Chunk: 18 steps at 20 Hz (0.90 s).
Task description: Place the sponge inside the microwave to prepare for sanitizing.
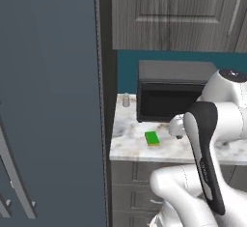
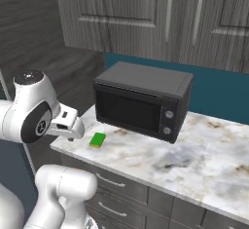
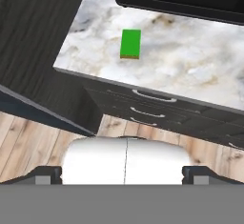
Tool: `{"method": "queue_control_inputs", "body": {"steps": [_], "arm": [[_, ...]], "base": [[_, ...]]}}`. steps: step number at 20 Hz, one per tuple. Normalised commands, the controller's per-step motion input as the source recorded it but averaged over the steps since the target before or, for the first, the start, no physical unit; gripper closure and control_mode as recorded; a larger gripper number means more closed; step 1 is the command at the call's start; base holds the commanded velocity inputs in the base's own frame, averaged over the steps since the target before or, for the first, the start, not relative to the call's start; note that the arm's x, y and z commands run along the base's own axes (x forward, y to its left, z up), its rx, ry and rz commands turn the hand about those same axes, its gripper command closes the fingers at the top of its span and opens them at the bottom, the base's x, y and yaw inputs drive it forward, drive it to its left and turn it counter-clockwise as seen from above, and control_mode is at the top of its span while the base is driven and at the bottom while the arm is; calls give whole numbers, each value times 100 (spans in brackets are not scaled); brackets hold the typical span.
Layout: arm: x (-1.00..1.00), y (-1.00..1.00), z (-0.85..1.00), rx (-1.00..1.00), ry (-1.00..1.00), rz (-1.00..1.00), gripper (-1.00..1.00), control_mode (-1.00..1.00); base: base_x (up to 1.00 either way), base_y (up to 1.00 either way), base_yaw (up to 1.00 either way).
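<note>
Lying flat on counter (image 3: 200,75), sponge (image 3: 130,43) well ahead of claw (image 3: 123,173); claw wide open, empty.

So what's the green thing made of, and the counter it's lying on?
The sponge looks like soft foam: flat, matte green on top, with a yellowish layer along its edge. The counter looks like polished marble, white with grey and brown veins, though it could be an imitation of stone.

The surface (image 2: 204,155) under my reach looks like polished marble — pale, veined, smooth. The sponge (image 3: 130,43) is matt green; the cabinets (image 2: 146,13) show grey wood grain — the microwave (image 2: 141,101) matt black.
</note>
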Motion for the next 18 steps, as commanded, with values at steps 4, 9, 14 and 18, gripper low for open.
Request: {"method": "queue_control_inputs", "body": {"steps": [4,9,14,18], "arm": [[82,6,-56,-7,-2,-7,-100,-100],[93,5,-50,-6,-1,-27,-100,-100],[56,-1,-21,1,3,-15,-100,-100],[22,-5,-21,4,11,2,-100,-100]], "base": [[0,0,0],[0,0,0],[0,0,0],[0,0,0]]}}
